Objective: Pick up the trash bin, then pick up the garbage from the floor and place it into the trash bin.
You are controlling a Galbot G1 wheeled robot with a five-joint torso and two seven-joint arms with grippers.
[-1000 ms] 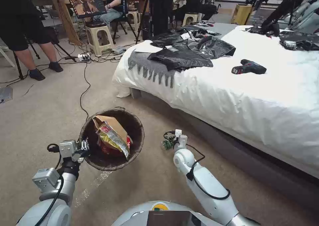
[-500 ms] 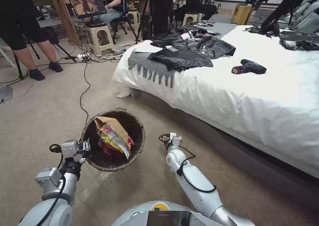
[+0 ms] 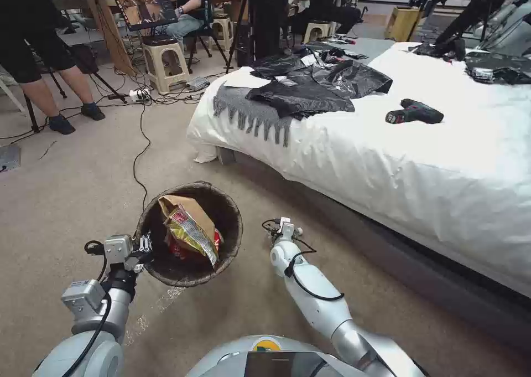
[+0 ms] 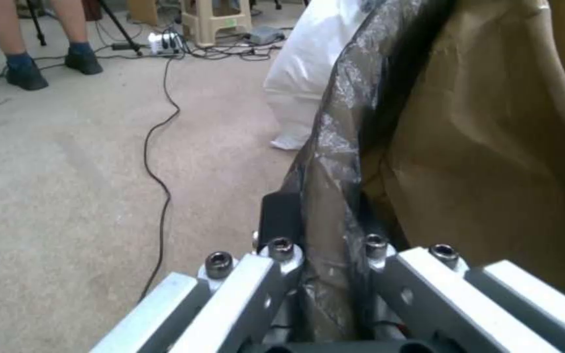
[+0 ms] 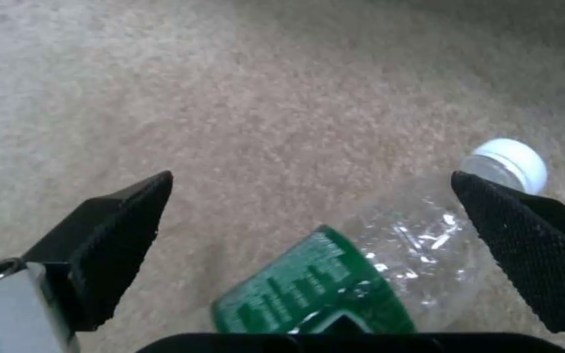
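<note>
Clear plastic bottle [image 5: 387, 264] lies on the carpet between the right end effector's [image 5: 315, 245] spread fingers; it should lower, centre and close on the body. Left end effector [image 4: 325, 274] stands clenched on the bin [image 3: 191, 274] rim.

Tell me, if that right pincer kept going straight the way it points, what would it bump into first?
Most likely the clear plastic bottle with the green label, lying on the carpet between the open right pincer fingers; how far off it lies is unclear.

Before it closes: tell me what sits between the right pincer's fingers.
In the right wrist view, a crushed clear plastic bottle with green label and white cap lies on carpet between the open right pincer's fingers.
</note>
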